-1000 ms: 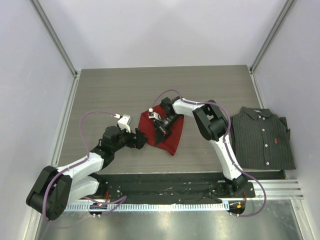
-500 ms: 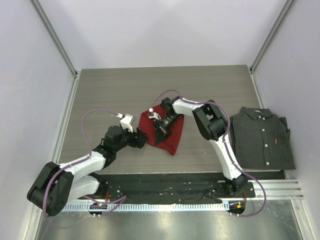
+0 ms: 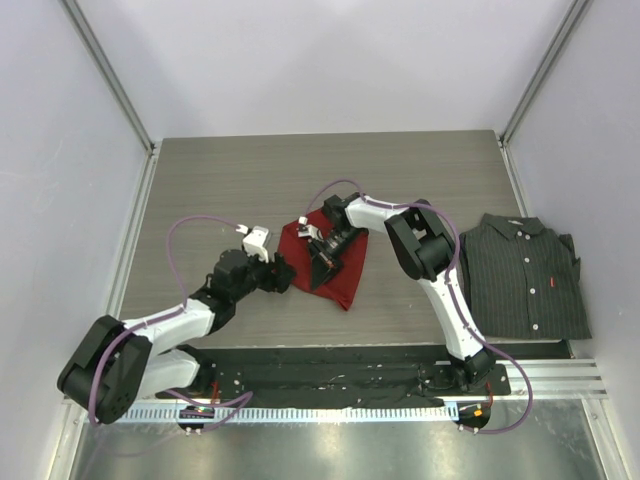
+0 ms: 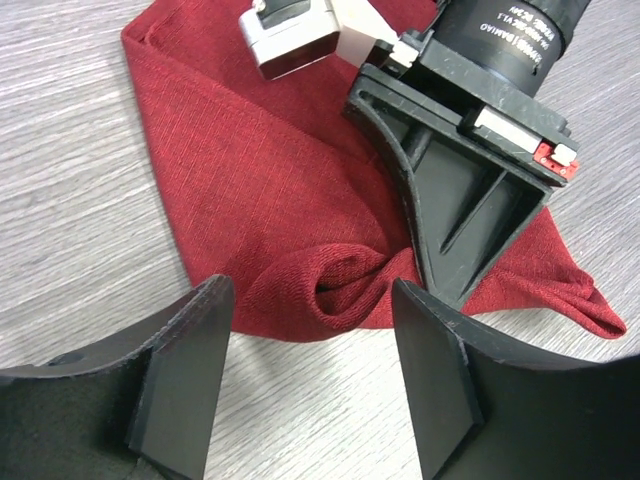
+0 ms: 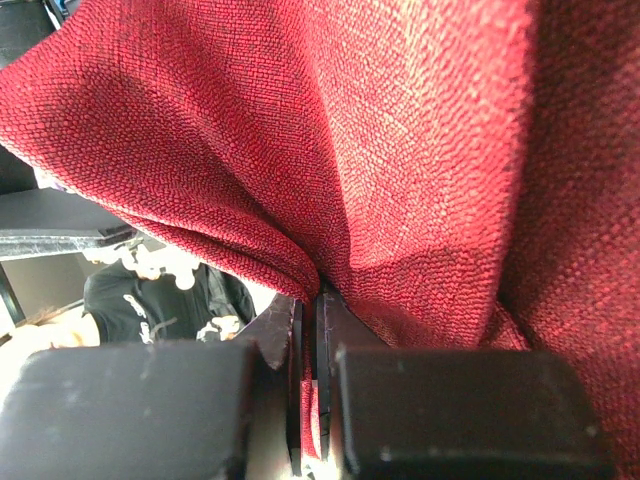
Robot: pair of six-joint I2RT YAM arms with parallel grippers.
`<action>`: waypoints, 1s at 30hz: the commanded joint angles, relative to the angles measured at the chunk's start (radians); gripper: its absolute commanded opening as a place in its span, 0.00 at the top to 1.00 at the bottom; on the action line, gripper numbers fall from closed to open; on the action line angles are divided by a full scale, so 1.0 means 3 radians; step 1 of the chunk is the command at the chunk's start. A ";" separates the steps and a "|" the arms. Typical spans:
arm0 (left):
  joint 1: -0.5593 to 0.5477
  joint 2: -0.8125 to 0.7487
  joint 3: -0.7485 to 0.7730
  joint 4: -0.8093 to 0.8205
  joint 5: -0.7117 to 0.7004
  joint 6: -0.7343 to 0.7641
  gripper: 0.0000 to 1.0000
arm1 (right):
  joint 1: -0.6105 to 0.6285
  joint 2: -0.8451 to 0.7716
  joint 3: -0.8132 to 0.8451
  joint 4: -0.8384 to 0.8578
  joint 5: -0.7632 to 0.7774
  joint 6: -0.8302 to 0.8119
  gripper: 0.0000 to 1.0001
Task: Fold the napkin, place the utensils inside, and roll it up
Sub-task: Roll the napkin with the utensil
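The right gripper point(image 5: 310, 340) clamps a napkin point(image 4: 250, 170) fold.
The left gripper point(image 4: 308, 320), spread wide, sits just beside the napkin, facing its bunched edge.

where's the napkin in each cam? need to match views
Top external: napkin at the centre of the table, under the right gripper.
Left wrist: napkin fills the upper middle.
Right wrist: napkin fills nearly the whole frame, a fold pinched in the jaws.
Shared landmark: the right gripper, on the cloth in all three.

Napkin point(image 4: 260, 190) fold, seemingly inside right gripper point(image 4: 448, 282)
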 commanded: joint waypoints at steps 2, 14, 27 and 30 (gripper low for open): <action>-0.0033 0.0039 0.0137 0.0257 -0.0056 0.0118 0.38 | -0.0032 0.0121 0.0056 0.0039 0.0262 -0.0108 0.99; -0.0033 0.0228 0.0239 0.0231 -0.0010 0.0174 0.47 | -0.0053 0.0167 0.0082 0.0033 0.0221 -0.0114 0.99; -0.0033 0.0622 0.0602 -0.0443 -0.0363 0.0072 1.00 | -0.0078 -0.0052 0.0062 0.0115 0.0436 -0.0007 0.85; -0.0033 0.0739 0.0761 -0.0740 -0.0506 -0.0015 1.00 | -0.0078 -0.0277 -0.0050 0.0314 0.0630 0.0162 0.70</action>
